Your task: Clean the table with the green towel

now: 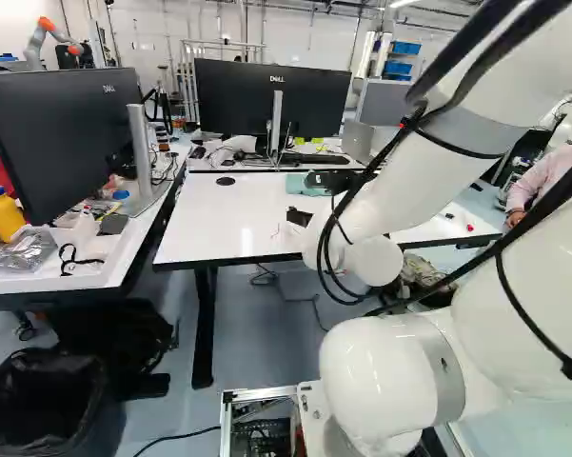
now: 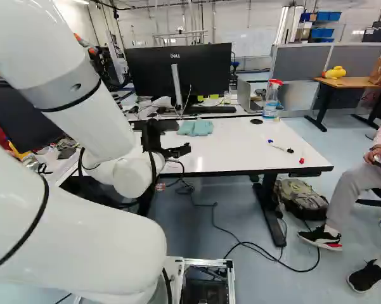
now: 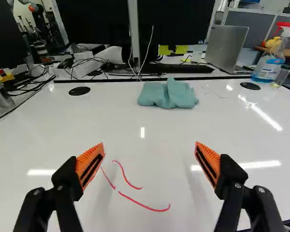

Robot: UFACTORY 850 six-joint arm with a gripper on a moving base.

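The gripper [image 2: 182, 151] hangs open above a glossy white table [image 3: 48, 135], its orange-padded fingers spread wide around curved red strokes [image 3: 148, 208] on the surface. Ahead of it, near the table's far edge, lies the towel [image 3: 168, 94], teal-green, bunched into a soft, uneven mound. To one side along that edge stands a clear spray bottle [image 3: 269, 66] with a red trigger head and bluish liquid inside, just beside a small bottle [image 3: 282, 76] with yellowish contents. A capped pen [image 2: 281, 147] lies at the right of the table in the right base view. Behind, a second table holds a black monitor [image 2: 206, 69] and a silver laptop [image 3: 227, 47]. At the left of the left base view, a yellow bottle [image 1: 2, 214] wears a blue cap; lower down sits a black-lined bin [image 1: 43, 400].
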